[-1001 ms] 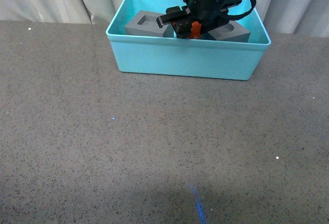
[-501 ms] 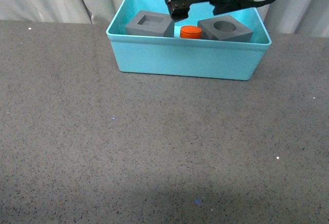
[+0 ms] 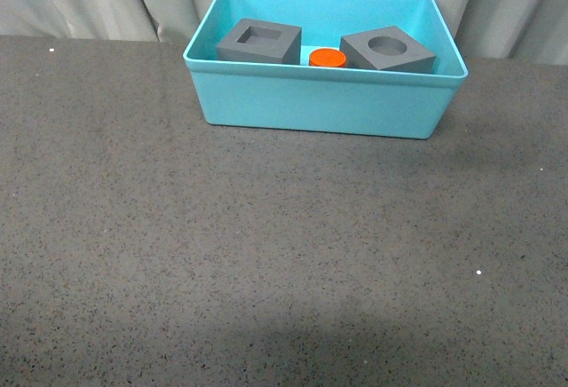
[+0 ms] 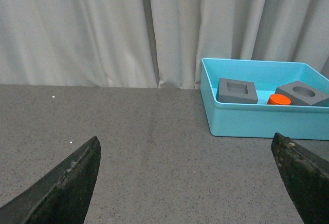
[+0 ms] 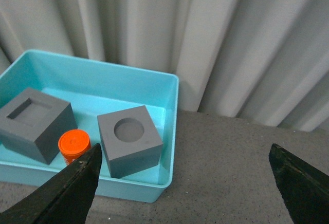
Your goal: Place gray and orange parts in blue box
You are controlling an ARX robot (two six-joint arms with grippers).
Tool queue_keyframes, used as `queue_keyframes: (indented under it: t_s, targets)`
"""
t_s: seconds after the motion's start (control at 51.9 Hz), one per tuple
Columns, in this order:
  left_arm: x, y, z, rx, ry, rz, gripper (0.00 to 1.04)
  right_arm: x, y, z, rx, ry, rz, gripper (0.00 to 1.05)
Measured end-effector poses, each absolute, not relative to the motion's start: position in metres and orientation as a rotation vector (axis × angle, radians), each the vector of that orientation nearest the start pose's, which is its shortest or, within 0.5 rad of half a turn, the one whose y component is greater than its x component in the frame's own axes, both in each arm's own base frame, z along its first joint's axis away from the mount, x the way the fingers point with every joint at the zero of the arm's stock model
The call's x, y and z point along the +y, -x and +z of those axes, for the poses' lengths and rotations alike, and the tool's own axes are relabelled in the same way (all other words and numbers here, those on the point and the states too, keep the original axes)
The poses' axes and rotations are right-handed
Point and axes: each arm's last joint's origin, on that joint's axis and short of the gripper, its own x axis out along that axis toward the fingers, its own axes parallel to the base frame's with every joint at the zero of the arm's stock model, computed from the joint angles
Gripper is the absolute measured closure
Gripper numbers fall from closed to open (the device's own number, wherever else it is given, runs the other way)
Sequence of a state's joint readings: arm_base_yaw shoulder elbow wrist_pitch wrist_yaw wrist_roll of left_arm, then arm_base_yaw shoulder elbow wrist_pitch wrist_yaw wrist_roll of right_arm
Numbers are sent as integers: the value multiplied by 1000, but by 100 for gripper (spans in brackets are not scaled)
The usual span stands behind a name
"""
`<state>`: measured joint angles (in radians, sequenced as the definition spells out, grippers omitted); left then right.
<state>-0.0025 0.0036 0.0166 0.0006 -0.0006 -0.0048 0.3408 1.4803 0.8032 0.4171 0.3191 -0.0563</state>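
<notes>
All three parts sit inside the blue box, which stands at the far side of the dark speckled surface in front of pale curtains: the gray cube with the square recess toward the robot's left, the gray cube with the round recess toward its right, and the orange cylinder upright between them, close to both. By that layout the task looks finished. The cubes look rigid and matte, likely easy to pinch across two flat opposite faces; the cylinder is small and smooth, best taken across its round side, and could tip if nudged. The left claw is spread wide and empty, well back from the box; the right claw is likewise spread and empty, drawn up and back from the box.
</notes>
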Motion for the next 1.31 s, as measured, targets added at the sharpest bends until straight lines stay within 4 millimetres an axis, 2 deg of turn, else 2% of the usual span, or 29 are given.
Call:
queue_keyframes:
  t_s: [0.058,0.154,0.25,0.385,0.443,0.481,0.963,1.309]
  targets:
    - [0,-97,169,-14,5,-2,7,83,-279,225,91,60,23,24]
    - [0,-97,169,-14,5,-2,7,61,-247,209,-7,17,10,42]
    - [0,-97,169,-14,5,-2,7,47,-226,194,-13,11,-5,56]
    - [0,-97,169,-14,5,-3,7,34,-197,165,6,13,-2,88]
    - [0,-97,169,-14,5,-2,7,31,-191,160,25,17,5,95]
    - [0,-97,169,-14,5,-2,7,28,-186,159,28,17,9,104]
    - [0,-97,169,-14,5,-2,7,0,-144,162,15,10,-5,104]
    - [0,-97,169,-14,5,-2,7,0,-129,166,0,10,1,104]
